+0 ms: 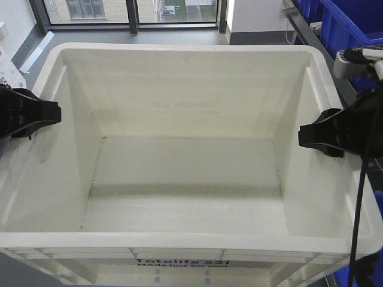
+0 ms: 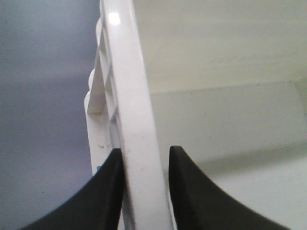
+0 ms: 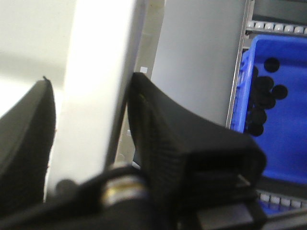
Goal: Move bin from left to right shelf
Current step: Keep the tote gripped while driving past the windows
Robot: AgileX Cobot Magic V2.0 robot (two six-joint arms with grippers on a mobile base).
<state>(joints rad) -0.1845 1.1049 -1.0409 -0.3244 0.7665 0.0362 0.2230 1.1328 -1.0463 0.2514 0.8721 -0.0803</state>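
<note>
Left gripper (image 2: 145, 155): the two black fingers straddle the thick rolled rim (image 2: 129, 86) of the bin (image 1: 179, 54), one outside the wall and one inside, closed onto it.

Right gripper (image 3: 91, 81): the fingers bracket the opposite rim in the same way and appear clamped on it.

The bin sits directly ahead, spanning the space between both arms, open side up and empty. Its long axis appears to run from one gripper to the other. Whether it rests on a surface cannot be told.

The dark blue bins (image 1: 347, 24) stand on racking to the right, so the right arm is nearer the target side.

Print (image 1: 182, 263) on the near wall reads "Totelife 521"; the smaller line beneath it is only partly legible.
</note>
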